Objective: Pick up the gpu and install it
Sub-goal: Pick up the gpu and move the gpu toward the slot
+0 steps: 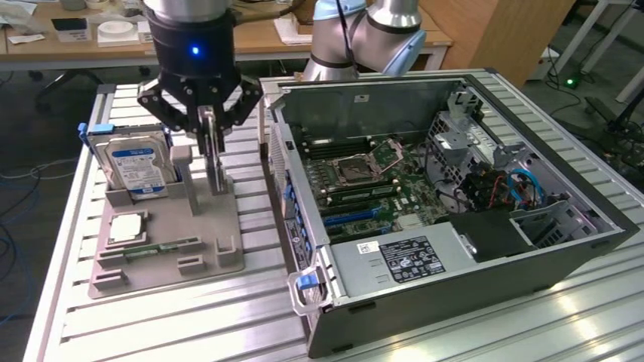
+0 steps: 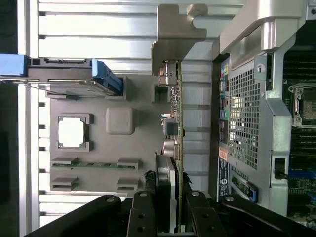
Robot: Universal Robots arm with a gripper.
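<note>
Gripper (image 1: 208, 139) clamped narrow on thin, flat gpu (image 1: 216, 172); dark board upright between its fingers, silver bracket, at grey moulded tray (image 1: 161, 260), upper left of exterior view.

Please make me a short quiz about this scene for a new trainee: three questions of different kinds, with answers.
1. True or false: the thin dark gpu card with a silver metal bracket already sits inside the open grey computer case.
2. What is the black hand closed on? A) the square silver processor chip B) the gpu card C) the narrow green memory stick
3. What stands upright in the grey plastic holder, on the exterior view's left of the gpu card?

Key: 1 false, it stands in the holder. 2 B. 3 the boxy silver hard drive with a blue label.
</note>
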